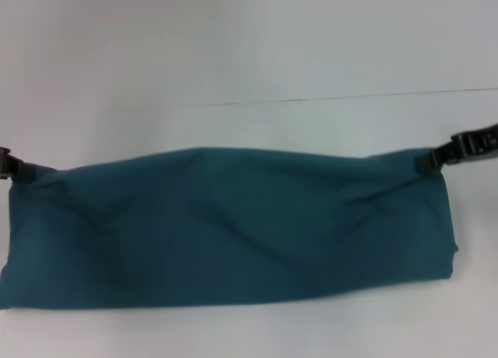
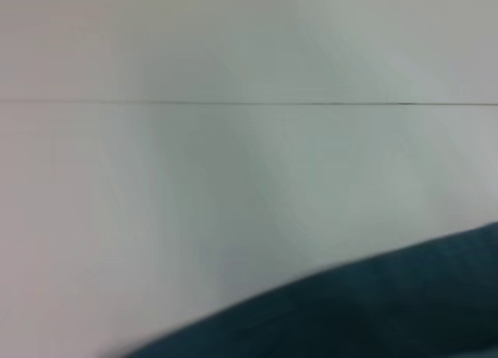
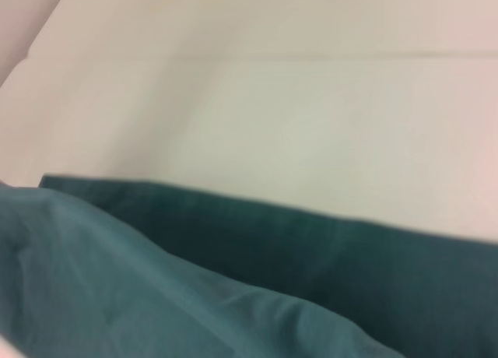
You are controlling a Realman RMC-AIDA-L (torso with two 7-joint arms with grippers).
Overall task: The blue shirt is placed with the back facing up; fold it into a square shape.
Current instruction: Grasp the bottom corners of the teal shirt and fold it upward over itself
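Both of my grippers are out at the ends of the blue shirt (image 1: 226, 229) in the head view. On my left, my left gripper (image 1: 23, 171) comes in from the picture's edge and its black fingers are pinched onto the far corner of the cloth. On my right, my right gripper (image 1: 434, 159) reaches in at a slant from the edge, and its fingers are pinched onto the other far corner, which is drawn up toward it a little. Between the two holds the shirt is folded into a long, wide band held up over the white table (image 1: 249, 54), plain dark teal with no lettering showing. Its far edge bows upward in the middle, and soft creases run in from both gripped corners. A thin dark seam (image 1: 342, 98) crosses the table beyond it.

From my left wrist, none of my own fingers show. I see only pale table (image 2: 233, 179), the same kind of thin line (image 2: 249, 103), and a dark edge of the shirt (image 2: 373, 311) in one corner.

My right wrist view is much closer to the cloth (image 3: 233, 280): two layers show, a lighter fold over a darker one, with bare table (image 3: 272, 124) behind.
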